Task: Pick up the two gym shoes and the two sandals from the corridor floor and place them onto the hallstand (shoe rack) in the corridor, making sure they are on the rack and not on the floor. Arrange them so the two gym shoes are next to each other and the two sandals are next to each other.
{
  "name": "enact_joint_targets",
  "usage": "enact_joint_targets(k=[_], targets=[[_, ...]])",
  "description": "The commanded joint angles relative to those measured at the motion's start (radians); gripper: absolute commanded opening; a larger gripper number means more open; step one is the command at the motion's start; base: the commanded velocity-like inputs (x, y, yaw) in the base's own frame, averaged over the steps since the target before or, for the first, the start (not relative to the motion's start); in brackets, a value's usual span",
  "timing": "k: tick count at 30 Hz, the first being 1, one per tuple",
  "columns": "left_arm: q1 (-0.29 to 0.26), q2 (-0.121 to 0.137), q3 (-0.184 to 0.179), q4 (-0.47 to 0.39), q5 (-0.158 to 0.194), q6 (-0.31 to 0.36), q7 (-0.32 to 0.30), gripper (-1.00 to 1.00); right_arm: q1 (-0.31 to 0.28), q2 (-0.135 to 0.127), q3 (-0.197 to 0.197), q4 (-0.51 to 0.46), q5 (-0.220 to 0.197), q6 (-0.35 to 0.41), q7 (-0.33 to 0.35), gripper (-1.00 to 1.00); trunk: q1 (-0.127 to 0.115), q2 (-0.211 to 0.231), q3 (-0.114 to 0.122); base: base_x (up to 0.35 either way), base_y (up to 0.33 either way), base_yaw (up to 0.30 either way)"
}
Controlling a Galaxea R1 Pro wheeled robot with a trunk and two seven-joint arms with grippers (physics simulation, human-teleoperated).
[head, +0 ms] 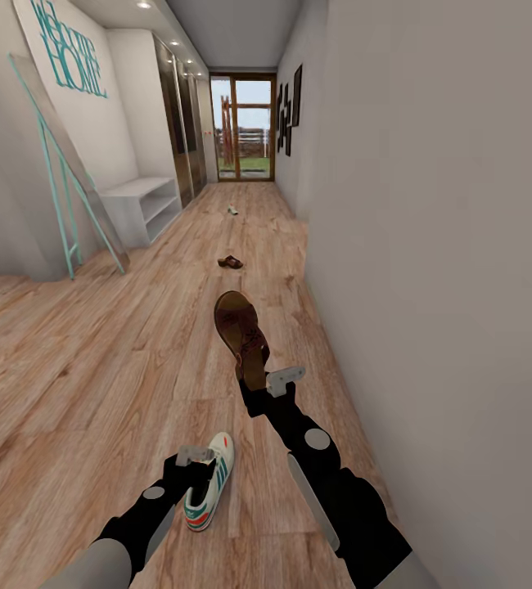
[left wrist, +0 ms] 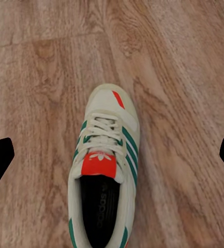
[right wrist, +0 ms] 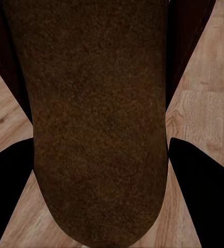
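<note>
Down the corridor the rack (head: 139, 209) is standing bare while the right claw (head: 259, 383) is gripping one sandal (head: 237, 331), the left claw (head: 194, 468), spread wide, is hovering over a shoe (head: 210, 491), and another sandal (head: 230, 262) and shoe (head: 232, 210) are waiting on the floor (head: 94, 368).

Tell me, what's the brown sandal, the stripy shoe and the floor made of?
The sandal looks like brown leather or suede: matte, finely grainy. The gym shoe seems to be pale leather or fabric with green stripes and woven laces. The floor looks like wood planks, showing grain and knots.
</note>
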Motion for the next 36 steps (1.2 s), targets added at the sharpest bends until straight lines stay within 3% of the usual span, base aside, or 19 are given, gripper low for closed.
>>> enact_joint_targets(k=[1, 6, 17, 36], targets=[[-0.001, -0.002, 0.006, 0.0, -0.01, -0.004, -0.005, 1.0, 0.0, 0.0, 0.001, -0.001, -0.01, 0.005, -0.004, -1.0, 0.0, 0.0, -0.001, 0.007, 0.0, 0.0], [-0.001, -0.004, 0.007, -0.001, -0.01, -0.004, -0.004, 1.0, 0.0, 0.0, 0.001, -0.002, -0.011, 0.004, -0.004, -1.0, 0.0, 0.0, -0.001, 0.003, 0.0, 0.0], [-0.003, 0.001, 0.017, -0.001, -0.003, -0.015, -0.004, 1.0, 0.0, 0.0, 0.001, -0.003, -0.012, 0.003, -0.004, -1.0, 0.005, -0.003, -0.043, 0.0, 0.0, 0.0], [-0.004, 0.003, 0.02, 0.0, -0.002, -0.045, -0.002, 1.0, 0.0, 0.0, 0.001, -0.004, -0.012, 0.004, -0.004, -1.0, 0.013, -0.007, -0.142, 0.0, 0.0, 0.0]])
